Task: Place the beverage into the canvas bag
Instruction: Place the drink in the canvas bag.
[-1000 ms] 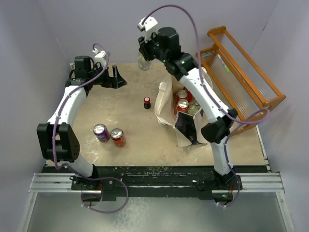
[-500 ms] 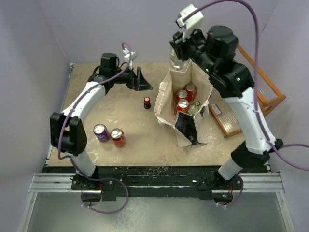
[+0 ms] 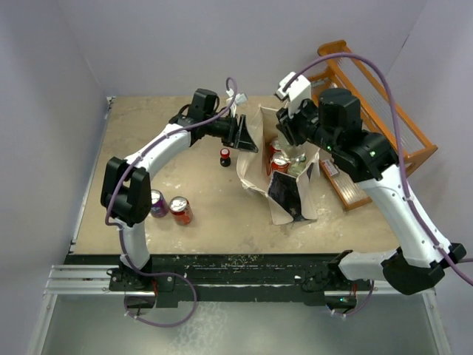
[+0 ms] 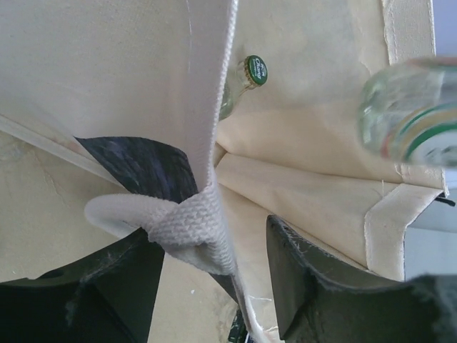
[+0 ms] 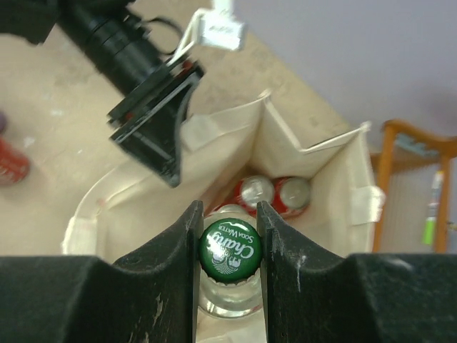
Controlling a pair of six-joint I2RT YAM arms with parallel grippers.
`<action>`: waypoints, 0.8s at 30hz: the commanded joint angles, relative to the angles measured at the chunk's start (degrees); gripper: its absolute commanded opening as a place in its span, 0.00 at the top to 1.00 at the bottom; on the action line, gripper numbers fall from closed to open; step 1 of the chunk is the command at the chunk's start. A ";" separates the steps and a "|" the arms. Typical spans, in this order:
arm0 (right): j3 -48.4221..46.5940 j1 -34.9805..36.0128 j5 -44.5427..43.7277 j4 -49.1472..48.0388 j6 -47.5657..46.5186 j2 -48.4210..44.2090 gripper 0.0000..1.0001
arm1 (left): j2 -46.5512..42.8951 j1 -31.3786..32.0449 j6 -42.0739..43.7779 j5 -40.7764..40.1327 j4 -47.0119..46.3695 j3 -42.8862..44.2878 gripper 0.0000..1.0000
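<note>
The clear glass bottle with the green crown cap (image 5: pixel 228 246) was held at its neck by the right hand (image 5: pixel 227 214), whose two black fingers were pressed against the cap from both sides. It hung upright at the open mouth of the large cream canvas bag (image 3: pixel 250 161) and was not yet set down. The left hand (image 4: pixel 214 271) was spread, with the bag's rim and a woven loop handle (image 4: pixel 193 221) lying between its fingers — whether the cloth was truly gripped could not be told. The bottle was judged heavy, hard and slick, and the hold at the cap a narrow one, so a slow, straight descent was called for. Red metal cans (image 5: pixel 275 193) and another green-capped bottle (image 4: pixel 255 70) were seen inside — a knock of glass on metal was to be avoided. The canvas was judged soft and likely to fold inward unless propped.
</note>
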State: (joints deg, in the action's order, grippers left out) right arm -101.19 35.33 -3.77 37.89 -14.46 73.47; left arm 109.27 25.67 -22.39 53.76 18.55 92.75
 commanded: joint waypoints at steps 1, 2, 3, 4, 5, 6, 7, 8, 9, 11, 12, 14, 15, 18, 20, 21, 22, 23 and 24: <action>3.24 0.06 7.51 -8.25 2.96 -2.84 1.00 | -0.32 0.75 0.71 -0.03 2.41 3.99 0.41; 4.25 0.06 8.48 -8.10 3.77 -3.06 1.00 | -0.62 0.85 1.07 -0.29 2.86 3.97 0.42; 5.35 0.02 9.48 -8.03 4.22 -3.46 1.00 | -0.90 0.93 1.59 -0.36 3.41 4.00 0.43; 6.45 0.02 10.20 -7.84 4.63 -4.03 1.00 | -1.24 0.99 2.13 -0.67 3.89 4.08 0.45; 7.39 0.04 10.91 -7.46 4.84 -4.71 1.00 | -1.66 1.04 2.58 -0.93 4.36 4.06 0.46; 8.10 0.02 11.57 -6.70 5.11 -5.23 1.00 | -2.03 1.05 2.88 -1.20 4.70 4.10 0.48; 8.52 0.07 12.32 -5.51 5.46 -5.59 1.00 | -2.40 1.05 3.17 -1.42 5.00 4.05 0.49; 8.69 0.03 13.17 -4.16 5.77 -5.89 1.00 | -2.72 1.11 3.41 -1.65 5.16 4.15 0.51; 8.99 0.06 14.07 -2.24 6.00 -6.24 1.00 | -2.93 1.20 3.47 -1.78 5.18 4.35 0.55; 10.13 0.09 15.49 0.07 5.92 -7.23 1.00 | -3.05 1.51 3.75 -2.26 5.12 5.00 0.61; 11.08 0.04 16.02 0.78 5.65 -7.95 1.00 | -3.07 1.71 3.82 -2.39 5.07 5.39 0.65; 13.17 0.03 17.10 1.99 4.82 -9.58 1.00 | -2.97 2.00 3.81 -2.48 4.57 6.10 0.74; 14.07 0.05 17.61 2.68 4.17 -10.44 1.00 | -2.93 2.13 3.66 -2.62 4.31 6.32 0.77; 16.44 0.09 17.76 5.58 1.90 -12.29 1.00 | -2.67 2.41 2.97 -3.07 3.84 7.35 0.83; 17.83 0.09 18.06 7.42 0.06 -13.35 1.00 | -2.71 2.65 2.73 -3.22 3.57 8.04 0.89; 18.52 0.04 17.90 8.12 -0.65 -13.81 1.00 | -2.79 2.82 2.60 -3.26 3.51 8.35 0.92; 19.17 0.08 17.56 8.60 -1.26 -14.29 1.00 | -2.90 2.99 2.53 -3.37 3.50 8.75 0.95; 19.81 0.08 17.14 9.07 -1.81 -14.78 1.00 | -2.99 3.25 2.53 -3.41 3.48 9.06 0.99; 20.46 0.06 16.69 9.42 -2.40 -15.27 1.00 | -3.12 3.43 2.68 -3.53 3.61 9.43 1.00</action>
State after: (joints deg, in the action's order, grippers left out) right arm -81.82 35.24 11.68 46.54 -13.58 60.86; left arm 109.62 28.36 -19.94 49.58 24.75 97.76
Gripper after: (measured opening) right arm 0.343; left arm 0.032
